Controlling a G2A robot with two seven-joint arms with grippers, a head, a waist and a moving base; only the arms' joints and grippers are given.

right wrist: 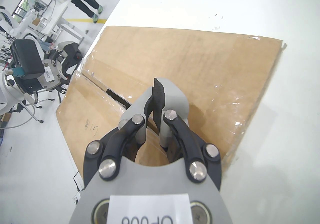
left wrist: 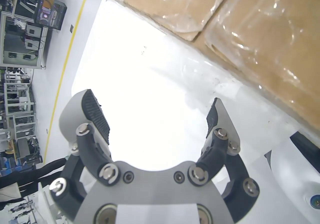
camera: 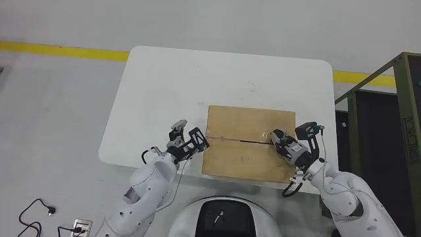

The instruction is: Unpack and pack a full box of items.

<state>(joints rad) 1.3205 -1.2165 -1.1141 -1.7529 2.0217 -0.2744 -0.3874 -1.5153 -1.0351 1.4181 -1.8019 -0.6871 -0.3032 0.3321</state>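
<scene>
A closed cardboard box [camera: 250, 143] lies on the white table [camera: 197, 85] near its front edge, its two top flaps meeting in a taped seam. My left gripper [camera: 196, 138] hangs open just off the box's left side, over bare table; in the left wrist view the left gripper [left wrist: 151, 102] holds nothing and the box [left wrist: 225, 10] lies beyond it. My right gripper [camera: 276, 138] is shut above the right end of the seam. In the right wrist view the right gripper [right wrist: 156, 85] sits low over the box [right wrist: 200, 65], nothing visible between its pads, with a dark gap in the seam [right wrist: 117, 96] just ahead.
The far half of the table is bare white surface. A green-framed rack [camera: 395, 105] stands off the table's right side. A yellow floor line [camera: 66, 51] runs behind the table. The left arm's wrist [right wrist: 37, 72] shows past the box's left side.
</scene>
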